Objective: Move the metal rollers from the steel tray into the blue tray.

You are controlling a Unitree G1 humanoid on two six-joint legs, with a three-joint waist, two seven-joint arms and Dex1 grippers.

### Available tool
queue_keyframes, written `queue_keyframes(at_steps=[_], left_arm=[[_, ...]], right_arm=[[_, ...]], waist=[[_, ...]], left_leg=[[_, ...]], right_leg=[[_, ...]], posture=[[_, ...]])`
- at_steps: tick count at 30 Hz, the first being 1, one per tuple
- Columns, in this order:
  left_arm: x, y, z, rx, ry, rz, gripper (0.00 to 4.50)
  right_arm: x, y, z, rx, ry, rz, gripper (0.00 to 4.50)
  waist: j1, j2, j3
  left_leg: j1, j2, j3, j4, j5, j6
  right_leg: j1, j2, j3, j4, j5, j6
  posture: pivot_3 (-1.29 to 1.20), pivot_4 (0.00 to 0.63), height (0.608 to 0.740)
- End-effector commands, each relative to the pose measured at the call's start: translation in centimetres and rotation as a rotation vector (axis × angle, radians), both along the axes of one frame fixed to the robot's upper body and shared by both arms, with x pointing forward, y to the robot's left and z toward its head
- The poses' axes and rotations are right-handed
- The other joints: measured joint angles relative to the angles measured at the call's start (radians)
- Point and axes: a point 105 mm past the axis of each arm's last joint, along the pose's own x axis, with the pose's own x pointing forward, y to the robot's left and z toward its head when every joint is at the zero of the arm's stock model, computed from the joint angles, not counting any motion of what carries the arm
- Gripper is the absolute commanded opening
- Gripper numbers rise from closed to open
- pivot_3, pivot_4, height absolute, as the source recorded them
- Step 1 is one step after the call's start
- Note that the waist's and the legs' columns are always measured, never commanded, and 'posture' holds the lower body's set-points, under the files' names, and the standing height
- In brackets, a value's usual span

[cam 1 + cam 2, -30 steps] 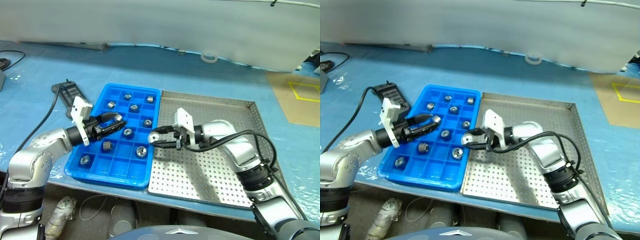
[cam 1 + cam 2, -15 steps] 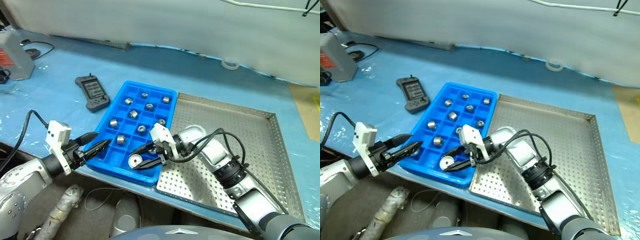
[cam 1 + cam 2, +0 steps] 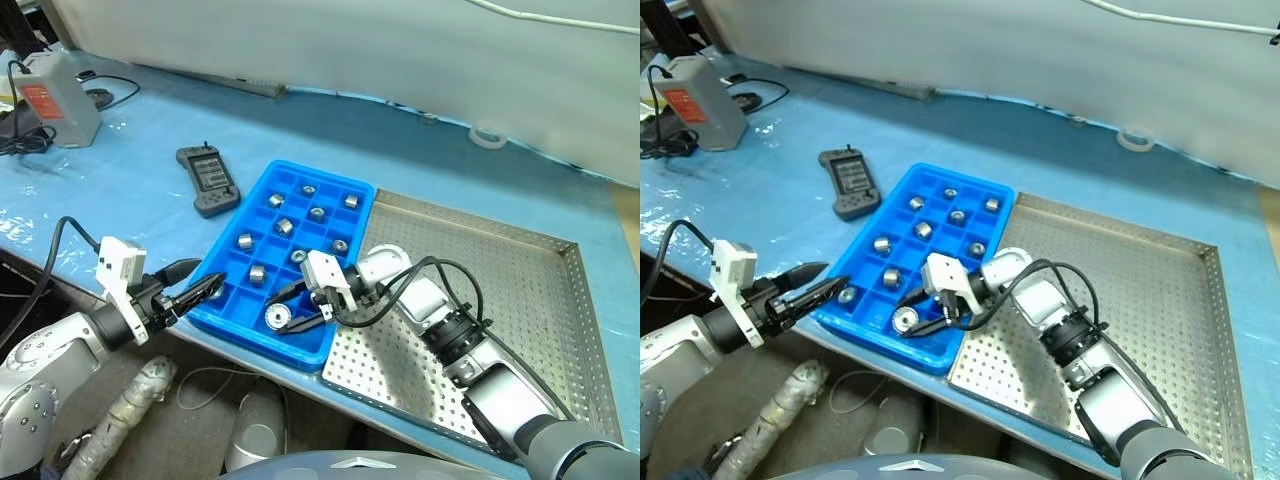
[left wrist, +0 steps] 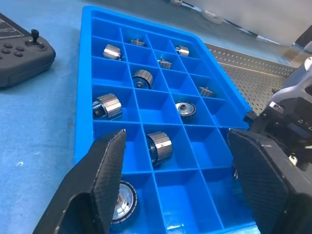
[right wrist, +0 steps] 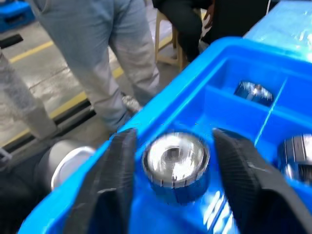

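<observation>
Blue tray (image 3: 352, 215) sits on the blue-covered table, pressed right against the near-left edge of the steel tray (image 3: 520, 300), and its little square compartments already carry a scatter of metal rollers (image 3: 284, 226). Right gripper (image 3: 300, 308) is reaching across from the steel tray, low over the blue tray's nearest row, and a roller (image 3: 277, 318) lies right between its two black fingers. From the right wrist view that roller (image 5: 175, 161) rests down in a compartment with a gap showing on either side, fingers (image 5: 114, 195) spread and not pinching it, so the grip looks let go. Left gripper (image 3: 190, 293) hangs off the tray's near-left corner, apart from it, jaws parted and empty; its wrist view looks up the whole grid of the tray (image 4: 87, 78) between its fingers (image 4: 97, 195). Dark grey handheld controller (image 3: 207, 180) lies on the table just beyond the blue tray's left side. Steel tray's perforated floor shows bare around the right arm.
</observation>
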Motion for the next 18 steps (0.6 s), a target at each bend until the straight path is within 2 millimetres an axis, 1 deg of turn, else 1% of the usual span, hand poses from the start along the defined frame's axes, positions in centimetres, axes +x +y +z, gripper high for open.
queue_keyframes(at_steps=[1,4,6,9,12,14,16,17,18], left_arm=[[0.4,0.2,-0.1,0.011,-0.024,-0.020,3.53],[0.9,0.7,-1.1,0.011,-0.018,-0.034,3.53],[1.2,0.9,-1.6,0.015,-0.019,-0.040,3.53],[1.7,0.6,-1.4,0.009,-0.042,-0.066,3.53],[3.7,-1.1,-0.5,-0.013,-0.099,-0.123,3.53],[4.7,-1.8,-0.1,-0.015,-0.129,-0.137,3.53],[7.2,-2.6,0.6,0.012,-0.198,-0.099,3.53],[8.3,-3.1,1.1,0.010,-0.224,-0.091,3.53],[9.0,-3.8,1.8,0.000,-0.250,-0.100,3.53]], right_arm=[[0.0,0.5,0.7,0.016,0.008,-0.015,3.24],[0.9,0.5,1.7,0.052,0.000,-0.067,3.24],[1.3,0.2,2.1,0.057,-0.025,-0.091,3.24],[2.2,-0.7,3.2,0.088,-0.054,-0.150,3.24],[4.9,-2.3,6.4,0.210,-0.099,-0.366,3.24],[5.9,-3.1,7.3,0.254,-0.109,-0.464,3.24],[7.6,-5.4,8.6,0.347,-0.132,-0.678,3.24],[8.4,-6.8,9.0,0.384,-0.146,-0.794,3.24],[9.2,-8.5,8.9,0.398,-0.170,-0.917,3.24]], waist=[[-0.006,0.000,0.000],[-0.012,0.000,0.000],[-0.013,0.000,0.000],[-0.012,0.000,0.000],[-0.012,0.001,0.001],[-0.022,0.001,0.001],[-0.042,0.000,0.000],[-0.045,-0.001,0.000],[-0.052,-0.002,-0.001]], left_leg=[[0.000,0.000,0.000,0.000,0.001,-0.001],[0.000,0.001,0.000,-0.001,0.002,-0.004],[0.000,0.001,0.000,-0.001,0.002,-0.004],[0.000,0.000,0.000,-0.001,0.002,-0.004],[0.001,0.000,0.000,0.000,0.003,-0.005],[0.001,0.000,0.000,0.000,0.004,-0.007],[0.003,-0.001,0.000,0.000,0.005,-0.008],[0.004,-0.002,0.001,0.000,0.005,-0.008],[0.004,-0.002,0.001,0.000,0.005,-0.009]], right_leg=[[0.000,0.000,0.000,0.000,0.000,0.000],[-0.001,0.001,0.000,0.001,0.000,0.000],[-0.001,0.001,0.000,0.001,0.000,0.000],[0.000,0.000,0.000,0.001,0.000,0.000],[0.000,0.000,0.000,0.002,0.000,0.000],[0.000,0.000,0.001,0.003,0.000,0.000],[0.002,0.000,0.003,0.003,0.001,0.001],[0.002,0.000,0.004,0.004,0.002,0.003],[0.002,0.000,0.004,0.003,0.002,0.003]], posture=[[0.45,0.150,0.740],[0.42,0.150,0.740],[0.41,0.150,0.740],[0.35,0.150,0.740],[0.27,0.150,0.740],[0.25,0.150,0.740],[0.21,0.150,0.740],[0.20,0.150,0.740],[0.18,0.150,0.740]])
